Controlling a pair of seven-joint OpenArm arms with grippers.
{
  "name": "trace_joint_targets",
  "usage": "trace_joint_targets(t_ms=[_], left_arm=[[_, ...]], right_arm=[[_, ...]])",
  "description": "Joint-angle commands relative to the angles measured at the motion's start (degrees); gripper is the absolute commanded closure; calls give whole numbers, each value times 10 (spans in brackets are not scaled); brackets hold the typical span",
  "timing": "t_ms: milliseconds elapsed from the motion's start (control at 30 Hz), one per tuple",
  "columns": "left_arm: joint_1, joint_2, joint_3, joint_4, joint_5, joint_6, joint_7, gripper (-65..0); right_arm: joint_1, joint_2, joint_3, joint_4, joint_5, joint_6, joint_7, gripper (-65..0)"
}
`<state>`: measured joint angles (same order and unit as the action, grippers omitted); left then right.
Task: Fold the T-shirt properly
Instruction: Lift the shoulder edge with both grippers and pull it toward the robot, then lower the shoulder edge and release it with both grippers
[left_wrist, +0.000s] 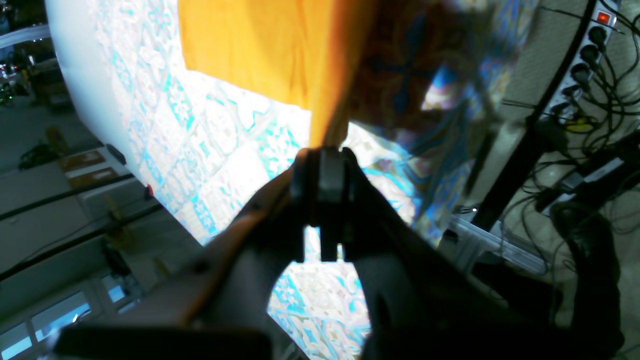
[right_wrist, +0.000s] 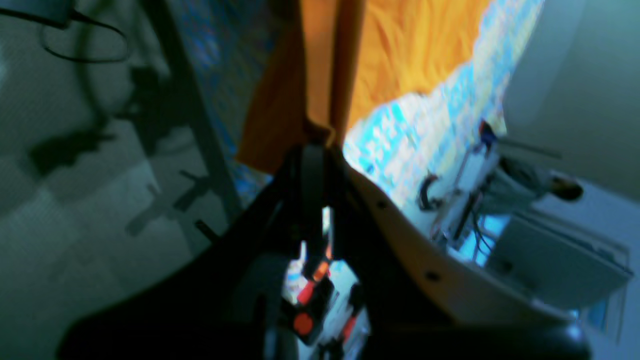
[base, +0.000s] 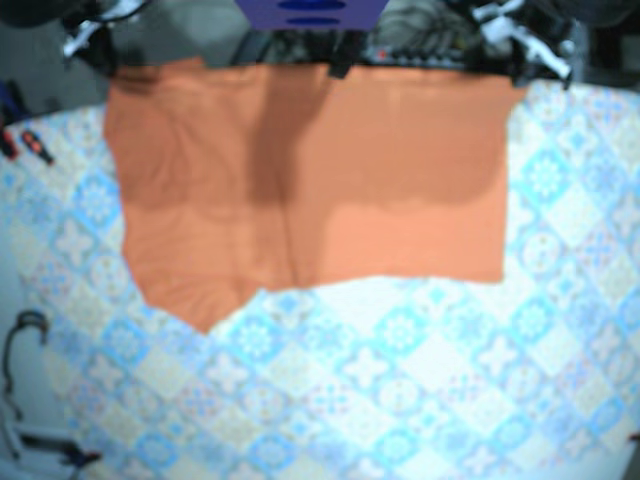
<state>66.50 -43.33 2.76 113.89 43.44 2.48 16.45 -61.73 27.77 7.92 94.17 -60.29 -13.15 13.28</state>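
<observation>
Right wrist blurred; right claw (right_wrist: 318, 145), left claw (left_wrist: 325, 152) pinching T-shirt (base: 310, 190).

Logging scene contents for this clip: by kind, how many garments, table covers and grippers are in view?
orange T-shirt: 1
patterned tablecloth: 1
grippers: 2, the left gripper and the right gripper, each shut on the shirt's edge
Total: 4

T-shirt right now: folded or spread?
Mostly spread: the T-shirt stretches wide across the tablecloth, one edge pinched by the left end effector and right end effector. Whether it is doubled over, cannot tell.
</observation>
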Motion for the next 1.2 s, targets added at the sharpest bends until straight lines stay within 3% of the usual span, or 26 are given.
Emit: trace_joint_targets(t_ms=[0,133,300,467,600,1000,1167], left_arm=[[5,-4,-4,5,2,9,2,0],[-5,-4,-3,5,2,9,3,0],[-35,0,-2,4,2,7,6,0],[-60,0,-2,4,2,6,7,0],[-69,0,-1,3,2,5,7,0],[-112,1,27,-55,2,5,7,0],[-115,13,27,-55,2,5,7,0]], right_arm=[[-7,7,10,-1,7,-8,-3,0],[11,7,10,-2,6,-3,-3,0],[51,7,7,-2,6,44,-3,0],[89,7,-23,-3,6,49,-6,0],[108,5,-30,-10,-13,89,-7,0],[170,3,-89,-42,-59,92,-7,0],[198,5,-110,-43,-59,112,-7,0]])
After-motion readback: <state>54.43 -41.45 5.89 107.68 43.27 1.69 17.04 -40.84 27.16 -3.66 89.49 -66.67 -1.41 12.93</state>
